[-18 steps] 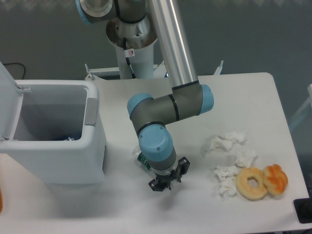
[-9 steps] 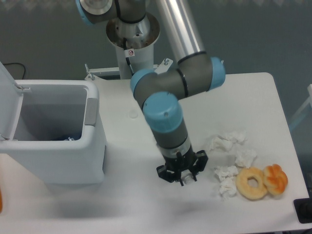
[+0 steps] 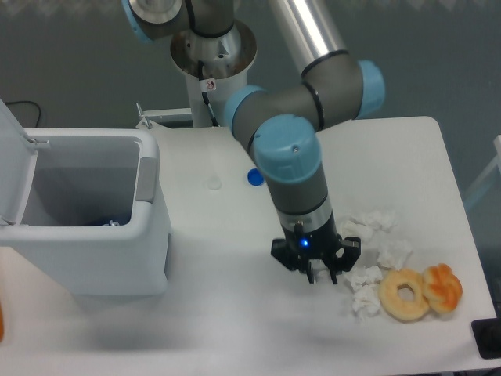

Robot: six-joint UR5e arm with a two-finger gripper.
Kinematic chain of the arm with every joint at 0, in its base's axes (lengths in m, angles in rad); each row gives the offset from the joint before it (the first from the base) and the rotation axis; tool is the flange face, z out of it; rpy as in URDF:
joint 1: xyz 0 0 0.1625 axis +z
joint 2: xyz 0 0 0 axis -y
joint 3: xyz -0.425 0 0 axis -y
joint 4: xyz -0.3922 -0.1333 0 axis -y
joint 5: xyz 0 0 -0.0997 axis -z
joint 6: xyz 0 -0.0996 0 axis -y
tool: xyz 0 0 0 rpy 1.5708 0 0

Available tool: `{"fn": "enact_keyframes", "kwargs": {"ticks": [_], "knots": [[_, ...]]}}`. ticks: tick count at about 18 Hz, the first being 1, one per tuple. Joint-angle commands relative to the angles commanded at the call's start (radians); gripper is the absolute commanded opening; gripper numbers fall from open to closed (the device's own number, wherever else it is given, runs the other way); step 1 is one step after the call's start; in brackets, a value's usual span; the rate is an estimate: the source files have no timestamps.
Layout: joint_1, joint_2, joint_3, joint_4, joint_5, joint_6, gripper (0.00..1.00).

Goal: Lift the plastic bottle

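The plastic bottle shows only in part, between the gripper's fingers; no clear bottle with a green label lies on the bare table [image 3: 235,313]. My gripper [image 3: 319,274] points down at the table right of centre, its dark fingertips just left of the crumpled tissues. The fingers look close together, but a clear piece of the bottle shows between them, and the wrist hides much of them. A small blue round cap [image 3: 254,177] lies on the table behind the arm.
A white open bin [image 3: 149,235] stands at the left. Several crumpled tissues [image 3: 368,227] lie to the right of the gripper. A doughnut [image 3: 405,294] and an orange pastry [image 3: 442,287] sit near the front right edge.
The arm has swung right from the table's middle to the tissues. The bottle, seen beside the wrist one second ago, has been lifted in the gripper, partly in sight between the fingers.
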Motion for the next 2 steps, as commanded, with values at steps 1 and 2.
{"fn": "enact_keyframes", "kwargs": {"ticks": [1, 2], "knots": [[0.012, 0.005, 0.000, -0.038, -0.003, 0.040, 0.03], [0.017, 0.011, 0.002, -0.072, -0.002, 0.087, 0.03]]}}
